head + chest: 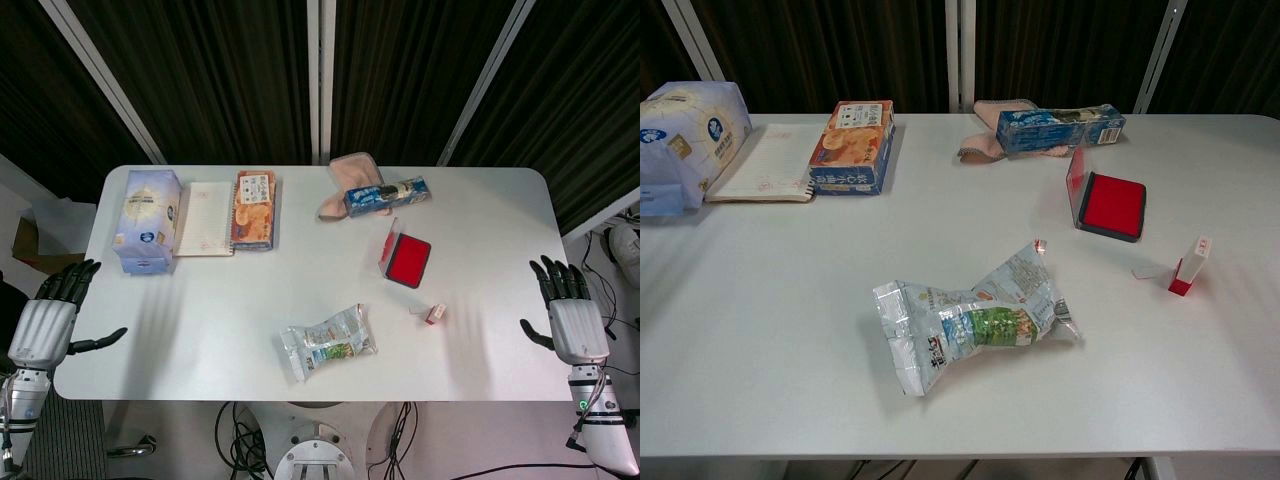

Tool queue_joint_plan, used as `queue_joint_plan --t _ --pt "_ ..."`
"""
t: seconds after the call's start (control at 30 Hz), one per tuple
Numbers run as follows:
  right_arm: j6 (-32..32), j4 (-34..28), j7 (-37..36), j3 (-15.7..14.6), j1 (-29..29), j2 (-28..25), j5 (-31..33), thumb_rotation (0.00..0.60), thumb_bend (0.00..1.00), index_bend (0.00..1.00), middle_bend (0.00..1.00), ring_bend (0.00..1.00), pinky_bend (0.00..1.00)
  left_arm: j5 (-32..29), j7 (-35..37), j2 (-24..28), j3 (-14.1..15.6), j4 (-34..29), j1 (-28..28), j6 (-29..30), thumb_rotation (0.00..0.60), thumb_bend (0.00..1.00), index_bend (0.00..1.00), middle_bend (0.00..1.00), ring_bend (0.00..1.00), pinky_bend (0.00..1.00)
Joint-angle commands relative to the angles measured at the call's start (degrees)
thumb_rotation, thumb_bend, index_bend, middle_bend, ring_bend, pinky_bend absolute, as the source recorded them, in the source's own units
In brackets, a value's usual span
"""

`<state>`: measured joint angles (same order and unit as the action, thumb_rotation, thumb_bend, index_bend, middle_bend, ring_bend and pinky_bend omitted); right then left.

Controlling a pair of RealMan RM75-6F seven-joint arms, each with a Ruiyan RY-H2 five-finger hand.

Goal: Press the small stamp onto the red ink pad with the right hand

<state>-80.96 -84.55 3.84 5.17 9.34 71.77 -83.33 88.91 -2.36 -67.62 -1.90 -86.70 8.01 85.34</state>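
White table [480, 190] is backed by dark curtains. Both hands, left hand [45, 325] and right hand [572, 320], are seen only in head view, fingers spread, nothing held. Small stamp [1190, 266] stands upright, near the open red ink pad [1112, 205], apart from it. Packaging text is unreadable.

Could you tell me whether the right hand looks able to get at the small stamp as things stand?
Probably yes. The right hand rests open at the table's edge, and the small stamp stands alone toward that side; bare table lies between them, with the red ink pad farther back.
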Motion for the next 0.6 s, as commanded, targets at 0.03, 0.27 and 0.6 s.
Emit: queue_joint_plan --t 0.03,0.27,0.6 --pt "-0.11 0.05 0.05 0.04 -0.02 0.04 -0.03 0.6 0.14 0.0 0.0 0.0 0.0 0.02 0.03 -0.01 0.0 0.02 -0.03 0.07 0.11 0.0 0.0 0.06 0.08 0.17" --pt "-0.5 0.32 -0.11 -0.23 0.0 -0.05 -0.99 0.6 0.14 0.0 0.0 0.0 0.0 0.24 0.33 -0.31 0.07 0.32 -0.11 0.3 0.111 0.0 0.0 0.06 0.08 0.17" --pt "2.48 -1.17 1.47 -1.13 1.43 -2.31 -2.01 0.6 0.14 0.0 0.04 0.72 0.97 0.08 0.21 0.1 0.05 -0.07 -0.22 0.34 0.112 0.0 0.0 0.06 0.08 0.17"
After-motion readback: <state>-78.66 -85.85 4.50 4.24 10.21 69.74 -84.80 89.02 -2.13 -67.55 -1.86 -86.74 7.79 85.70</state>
